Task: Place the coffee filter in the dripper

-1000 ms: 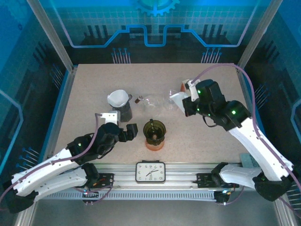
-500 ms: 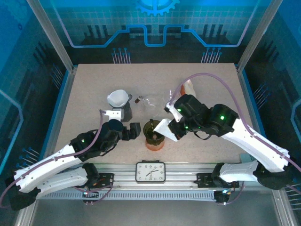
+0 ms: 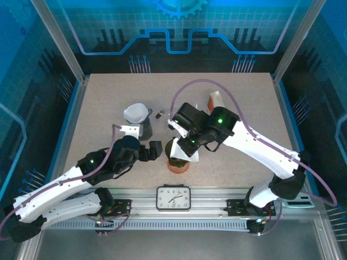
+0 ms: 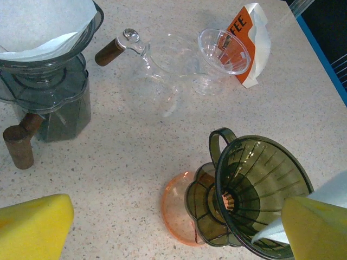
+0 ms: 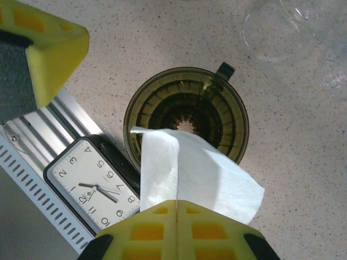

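The analogue clock (image 5: 92, 184) lying just beside the dark green dripper (image 5: 162, 103) has black hour numerals on a white dial. In the right wrist view 2 through 10 can be read, running around the face. In the top external view the same dial's figures are too small to read. The orange-and-white packet (image 4: 257, 38) behind the clear glassware shows white capitals "FEE", the rest of the word hidden.

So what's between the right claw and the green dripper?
The white paper filter. The right claw pinches its near edge, and the paper reaches out over the rim of the green dripper. The right wrist view shows it.
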`<state>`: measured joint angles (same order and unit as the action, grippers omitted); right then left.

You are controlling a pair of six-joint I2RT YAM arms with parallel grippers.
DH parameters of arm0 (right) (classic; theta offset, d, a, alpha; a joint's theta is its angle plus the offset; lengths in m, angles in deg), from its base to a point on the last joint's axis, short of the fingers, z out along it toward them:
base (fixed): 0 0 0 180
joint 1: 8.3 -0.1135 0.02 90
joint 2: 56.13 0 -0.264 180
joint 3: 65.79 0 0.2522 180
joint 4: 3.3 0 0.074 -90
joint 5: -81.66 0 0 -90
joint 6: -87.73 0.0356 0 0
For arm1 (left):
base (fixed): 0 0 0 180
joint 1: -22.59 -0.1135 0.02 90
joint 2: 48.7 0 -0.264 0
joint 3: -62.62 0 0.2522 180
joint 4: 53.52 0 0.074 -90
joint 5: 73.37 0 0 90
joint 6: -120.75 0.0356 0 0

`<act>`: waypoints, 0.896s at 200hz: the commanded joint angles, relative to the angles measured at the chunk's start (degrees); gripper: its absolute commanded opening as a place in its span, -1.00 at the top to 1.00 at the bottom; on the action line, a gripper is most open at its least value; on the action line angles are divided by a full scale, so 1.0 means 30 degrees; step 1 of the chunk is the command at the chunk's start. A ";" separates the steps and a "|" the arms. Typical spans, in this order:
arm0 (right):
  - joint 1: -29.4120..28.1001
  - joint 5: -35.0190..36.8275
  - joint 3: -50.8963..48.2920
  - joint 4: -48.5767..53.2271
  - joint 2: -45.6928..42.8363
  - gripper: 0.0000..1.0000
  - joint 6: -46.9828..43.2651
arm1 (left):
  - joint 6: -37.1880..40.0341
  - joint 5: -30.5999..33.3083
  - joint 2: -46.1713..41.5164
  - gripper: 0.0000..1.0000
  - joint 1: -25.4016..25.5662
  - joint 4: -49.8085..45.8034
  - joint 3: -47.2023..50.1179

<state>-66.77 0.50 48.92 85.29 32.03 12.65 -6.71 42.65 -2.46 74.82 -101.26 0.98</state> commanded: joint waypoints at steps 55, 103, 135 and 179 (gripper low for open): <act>-0.0971 0.1213 0.1959 0.2127 0.2737 1.00 -0.1475 | 0.0178 -0.0519 -0.0824 -0.98 -0.0358 -0.0803 -0.0304; -0.0984 0.0874 0.1357 0.1431 0.3350 1.00 -0.1660 | 0.0119 -0.0763 -0.0823 -0.98 -0.0475 -0.0756 -0.0129; -0.0957 0.0385 0.0518 0.0620 0.3484 1.00 -0.1589 | 0.0047 -0.0902 -0.0828 -0.98 -0.0534 -0.0684 -0.0070; -0.0812 -0.0005 -0.0690 -0.0491 0.3427 1.00 -0.1422 | -0.0018 -0.0984 -0.0811 -0.98 -0.0585 -0.0668 -0.0044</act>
<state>-69.00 2.03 48.61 85.79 41.73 8.58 -6.68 40.73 -4.42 73.68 -103.03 0.98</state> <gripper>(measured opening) 0.065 0.989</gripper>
